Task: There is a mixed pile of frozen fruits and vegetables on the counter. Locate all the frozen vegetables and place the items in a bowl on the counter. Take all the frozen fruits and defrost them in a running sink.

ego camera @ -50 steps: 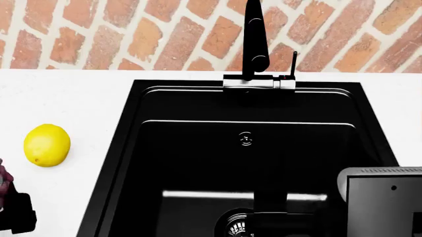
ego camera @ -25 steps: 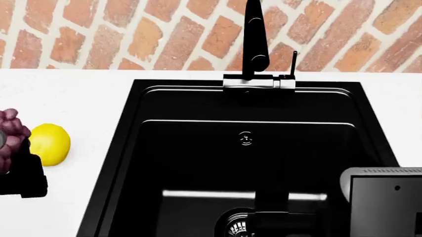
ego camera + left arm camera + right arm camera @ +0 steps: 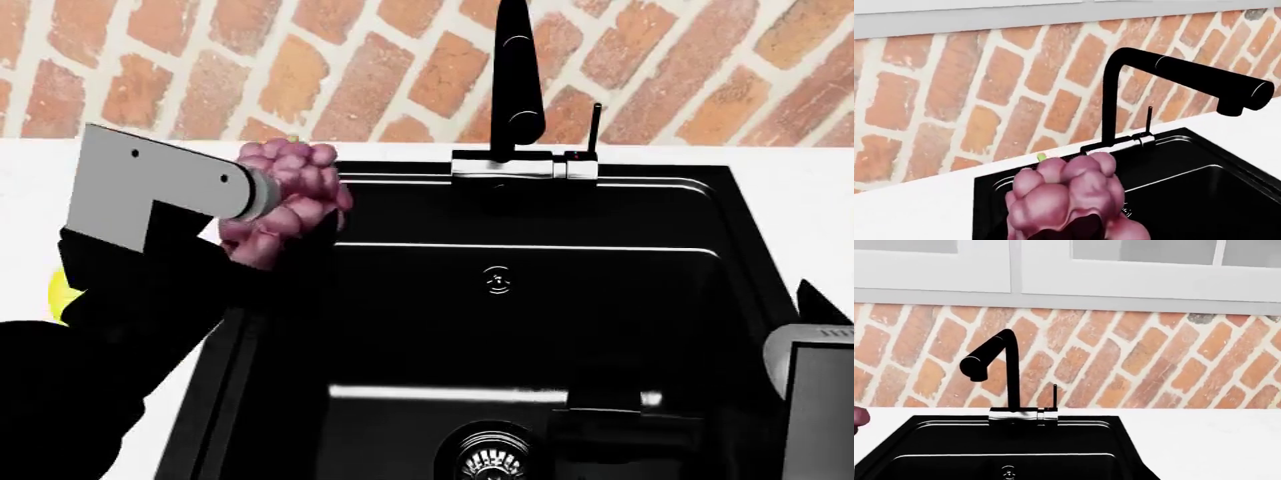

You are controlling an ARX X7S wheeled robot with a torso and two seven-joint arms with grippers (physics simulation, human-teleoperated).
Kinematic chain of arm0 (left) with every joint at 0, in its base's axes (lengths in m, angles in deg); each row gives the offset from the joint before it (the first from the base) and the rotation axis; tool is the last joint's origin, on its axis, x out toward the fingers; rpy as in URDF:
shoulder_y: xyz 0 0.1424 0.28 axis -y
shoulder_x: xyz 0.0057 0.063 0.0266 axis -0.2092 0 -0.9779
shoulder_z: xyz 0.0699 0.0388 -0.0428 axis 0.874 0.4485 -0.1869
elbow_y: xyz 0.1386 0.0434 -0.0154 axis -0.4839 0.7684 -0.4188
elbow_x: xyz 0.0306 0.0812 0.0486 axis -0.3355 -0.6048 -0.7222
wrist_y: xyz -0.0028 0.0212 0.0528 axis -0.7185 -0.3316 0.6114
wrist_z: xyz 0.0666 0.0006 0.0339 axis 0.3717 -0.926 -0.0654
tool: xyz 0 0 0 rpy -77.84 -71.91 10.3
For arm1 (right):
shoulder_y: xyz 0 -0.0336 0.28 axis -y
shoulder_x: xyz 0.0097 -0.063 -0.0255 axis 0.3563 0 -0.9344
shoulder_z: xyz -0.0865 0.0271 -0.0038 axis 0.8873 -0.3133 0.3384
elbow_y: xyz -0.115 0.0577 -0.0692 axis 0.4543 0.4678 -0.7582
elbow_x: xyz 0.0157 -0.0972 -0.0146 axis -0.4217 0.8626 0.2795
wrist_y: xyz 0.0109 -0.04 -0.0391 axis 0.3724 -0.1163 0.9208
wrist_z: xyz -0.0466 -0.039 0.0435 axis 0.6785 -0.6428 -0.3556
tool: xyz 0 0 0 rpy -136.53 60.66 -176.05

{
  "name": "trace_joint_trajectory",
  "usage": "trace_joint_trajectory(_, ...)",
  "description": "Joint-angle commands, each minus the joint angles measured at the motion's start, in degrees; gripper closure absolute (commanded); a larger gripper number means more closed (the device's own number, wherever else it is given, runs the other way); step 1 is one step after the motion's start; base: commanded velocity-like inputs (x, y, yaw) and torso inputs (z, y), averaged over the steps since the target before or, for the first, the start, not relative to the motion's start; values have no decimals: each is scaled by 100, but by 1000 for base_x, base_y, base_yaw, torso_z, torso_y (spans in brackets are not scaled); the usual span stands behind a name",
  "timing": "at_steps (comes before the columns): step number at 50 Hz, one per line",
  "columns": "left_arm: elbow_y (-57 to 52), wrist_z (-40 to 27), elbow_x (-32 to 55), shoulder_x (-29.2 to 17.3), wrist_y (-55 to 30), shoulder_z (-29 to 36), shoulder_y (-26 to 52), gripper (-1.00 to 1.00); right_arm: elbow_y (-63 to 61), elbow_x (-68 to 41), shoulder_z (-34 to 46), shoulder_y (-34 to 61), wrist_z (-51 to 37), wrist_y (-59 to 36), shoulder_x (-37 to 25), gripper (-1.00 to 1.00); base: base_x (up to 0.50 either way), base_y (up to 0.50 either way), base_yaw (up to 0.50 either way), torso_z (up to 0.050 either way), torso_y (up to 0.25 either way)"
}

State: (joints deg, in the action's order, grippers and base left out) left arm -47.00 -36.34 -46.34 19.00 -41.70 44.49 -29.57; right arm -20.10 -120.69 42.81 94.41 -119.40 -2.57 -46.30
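We hold the bunch of purple-red grapes [image 3: 283, 200] clamped in the left gripper [image 3: 267, 205], above the back-left rim of the deep matte black sink [image 3: 507, 330]. Right gripper: out of frame, only part of that arm shows, but its wrist view shows nothing held.

Risk, as we judge it: release this near the rim and the bunch may land on the white counter [image 3: 147, 190] rather than in the basin. Another: no water is visible from the thin black tap [image 3: 518, 80], so the grapes may not defrost.
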Motion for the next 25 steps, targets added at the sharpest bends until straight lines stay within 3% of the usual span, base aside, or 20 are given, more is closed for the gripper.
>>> trace_joint_trajectory(1, 1974, 955, -56, 536, 1343, 717, 491, 100, 26, -512, -809, 158, -266, -148, -259, -100, 0, 0, 0, 0, 0)
trace_joint_trajectory(10, 2917, 1361, 45, 681, 1695, 1342, 585, 100, 85, -892, -1103, 210, -484, -142, -455, -100, 0, 0, 0, 0, 0)
trace_joint_trajectory(16, 3426, 1273, 690, 749, 2017, 1789, 687, 100, 82, -884, -1071, 180, -486, -123, -503, -100, 0, 0, 0, 0, 2)
trace_joint_trajectory(25, 4797, 1387, 1262, 751, 3059, 3243, 869, 100, 98, -853, -977, 87, -371, -80, -543, -100, 0, 0, 0, 0, 0)
